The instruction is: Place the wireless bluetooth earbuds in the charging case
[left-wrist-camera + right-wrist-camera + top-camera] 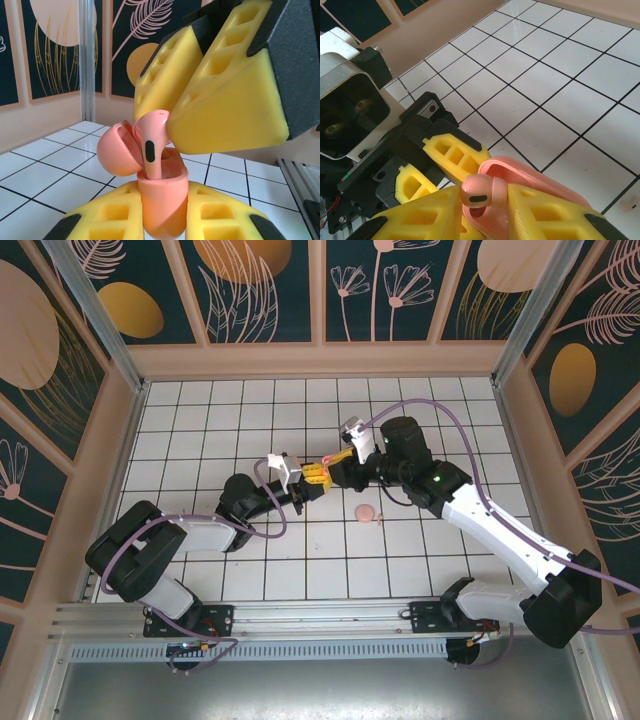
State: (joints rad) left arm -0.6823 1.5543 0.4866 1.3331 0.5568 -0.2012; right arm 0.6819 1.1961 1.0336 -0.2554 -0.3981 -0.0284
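The salmon charging case (161, 220) stands upright with its lid (116, 156) flipped open to the left. My left gripper (163, 199) is shut on the case's lower body, one yellow pad on each side. A pale pink earbud (153, 142) stands with its stem down in the case's left socket and its head above the rim. My right gripper (485, 196) is part open around that earbud's (479, 190) head, right over the open case (540, 176). In the top view the two grippers meet above the middle tiles, left gripper (311, 478) and right gripper (336, 461).
A pale pink round piece (366, 513) lies on the white tiled floor (250, 550), just in front of the grippers, with a tiny bit (380, 519) beside it. Wooden walls enclose the floor. An aluminium rail (300, 615) runs along the near edge.
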